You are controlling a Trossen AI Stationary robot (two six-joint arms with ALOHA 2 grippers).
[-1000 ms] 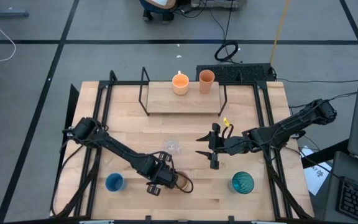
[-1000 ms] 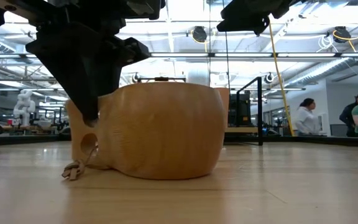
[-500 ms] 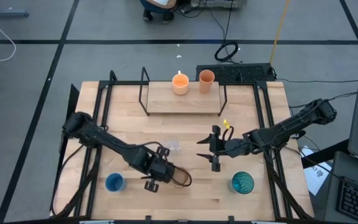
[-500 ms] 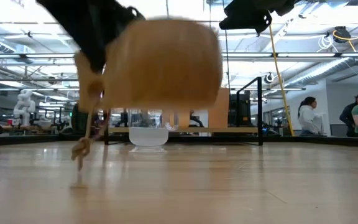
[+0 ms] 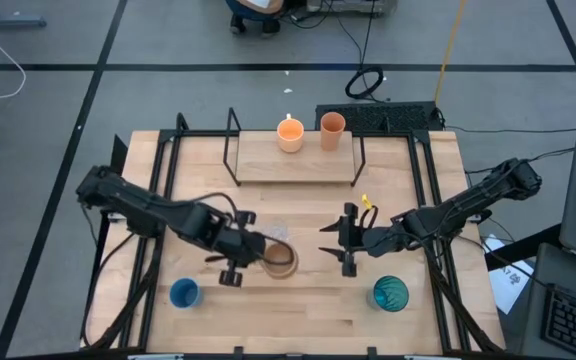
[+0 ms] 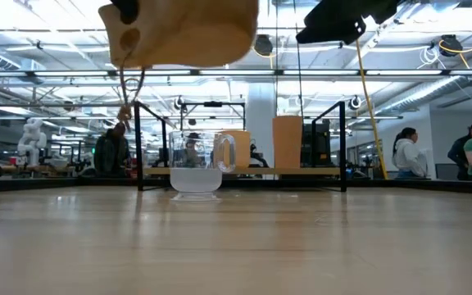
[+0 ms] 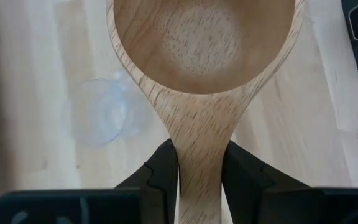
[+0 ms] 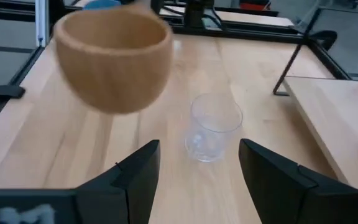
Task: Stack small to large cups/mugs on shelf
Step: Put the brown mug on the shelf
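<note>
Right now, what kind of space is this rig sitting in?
Most likely a robotics lab in an open industrial hall: exposed ceiling ducts and strip lights, other rigs and standing people behind the table, and cables across a taped floor.

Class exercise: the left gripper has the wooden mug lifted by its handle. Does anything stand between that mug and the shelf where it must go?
The left gripper holds the wooden mug clear above the table. The clear cup stands beneath its path to the shelf, low enough to pass over. Two orange cups occupy the shelf's far edge.
</note>
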